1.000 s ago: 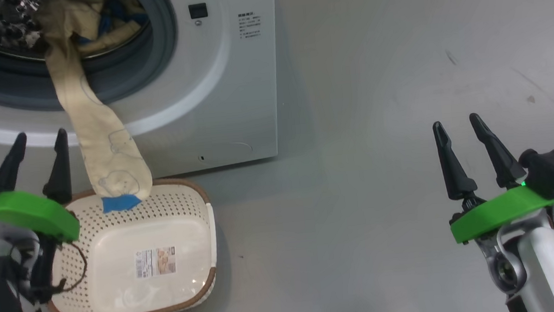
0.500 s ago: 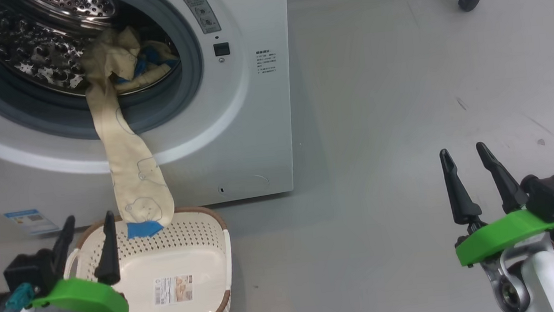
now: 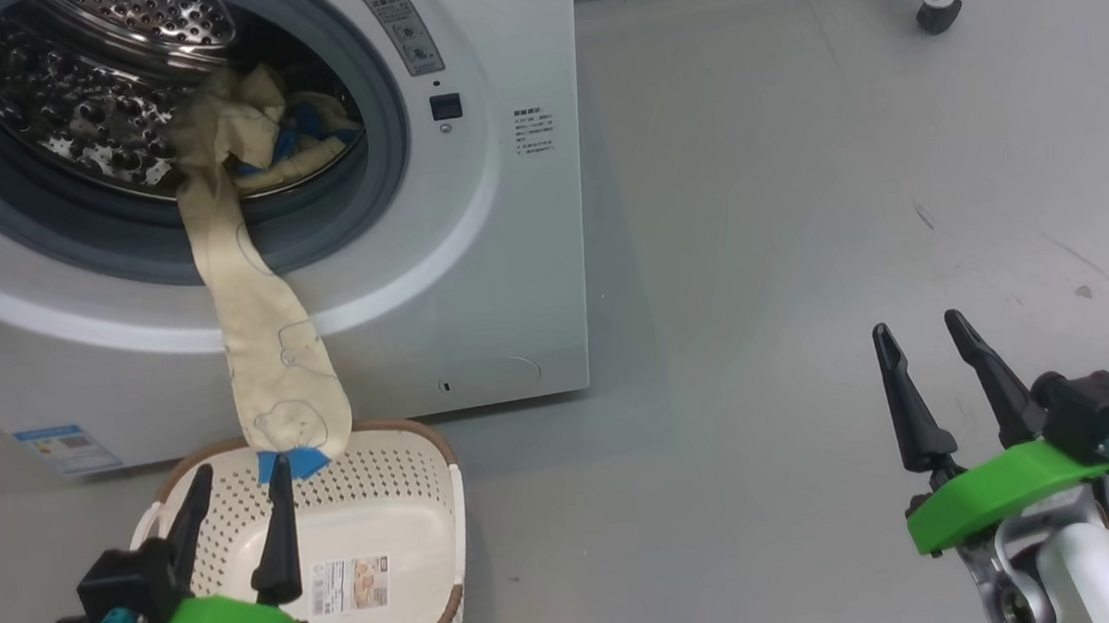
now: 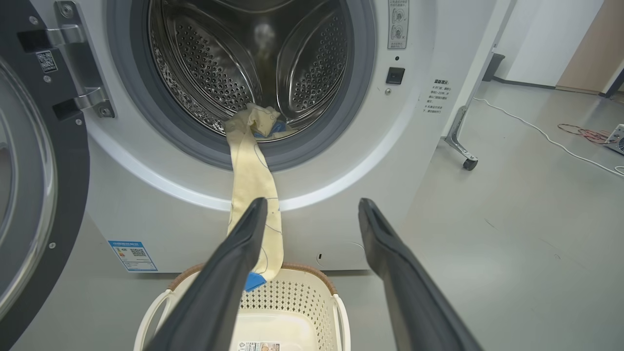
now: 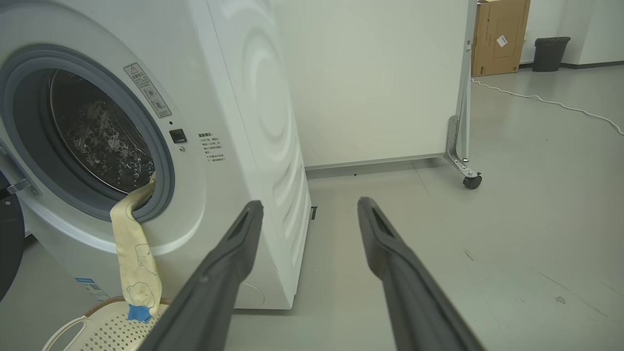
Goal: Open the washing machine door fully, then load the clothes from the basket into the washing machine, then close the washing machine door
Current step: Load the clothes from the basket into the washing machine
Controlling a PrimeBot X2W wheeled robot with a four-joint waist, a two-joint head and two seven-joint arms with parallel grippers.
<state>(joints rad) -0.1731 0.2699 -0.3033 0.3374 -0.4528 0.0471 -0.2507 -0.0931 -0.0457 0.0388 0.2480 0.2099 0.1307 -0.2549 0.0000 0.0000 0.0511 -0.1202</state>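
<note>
At the washing machine [image 3: 505,205] mouth, clothes [image 3: 240,103] lie inside but one pale leg [image 3: 267,347] hangs out, cuff [image 3: 295,464] at the basket [image 3: 398,478] rim. Left gripper [image 3: 240,467], right gripper [image 3: 917,322]: wide, empty. Loading unfinished; next, pinch leg, feed in.

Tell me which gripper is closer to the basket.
The left gripper: open, it hovers over the basket, near the dangling clothes. The right gripper hangs over bare floor, well off to the side.
</note>
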